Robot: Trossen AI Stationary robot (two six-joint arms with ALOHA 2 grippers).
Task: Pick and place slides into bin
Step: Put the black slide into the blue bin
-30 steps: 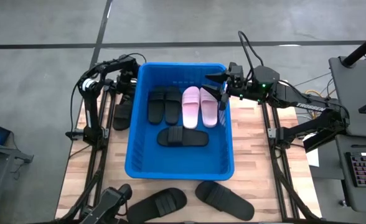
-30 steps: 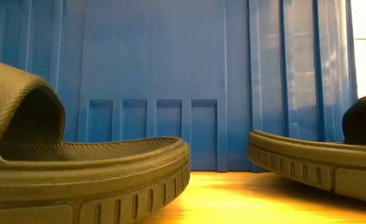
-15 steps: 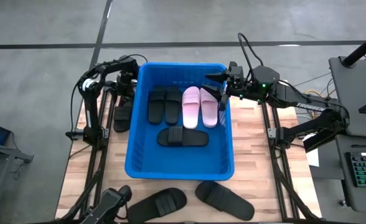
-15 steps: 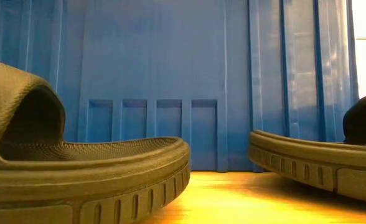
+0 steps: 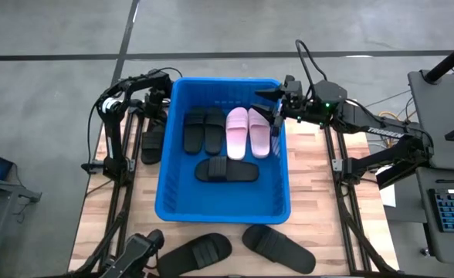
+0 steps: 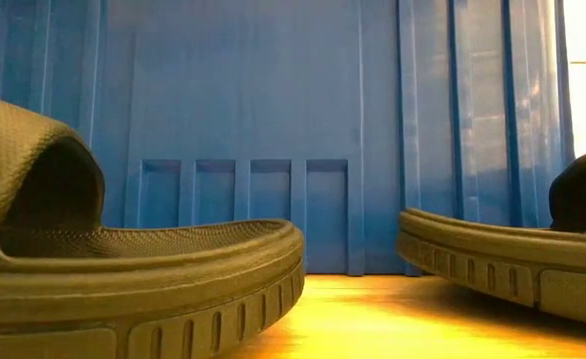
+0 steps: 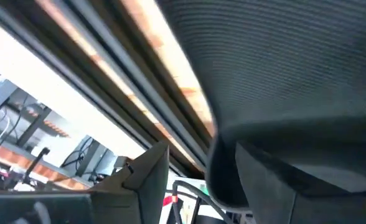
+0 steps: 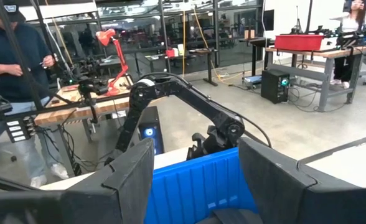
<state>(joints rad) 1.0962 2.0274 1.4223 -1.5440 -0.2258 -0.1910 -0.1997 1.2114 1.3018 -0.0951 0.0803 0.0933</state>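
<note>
Two end effectors sit at the far corners of the large bright blue plastic bin. The left end effector reaches down outside the left wall onto a matte black rubber slide on the wooden table; its wrist view shows ribbed black rubber pressed close, grip unclear. The right end effector hovers spread wide over the far right rim. Five slides lie inside, two pale pink; two black ones lie before the near wall, filling the low view.
</note>
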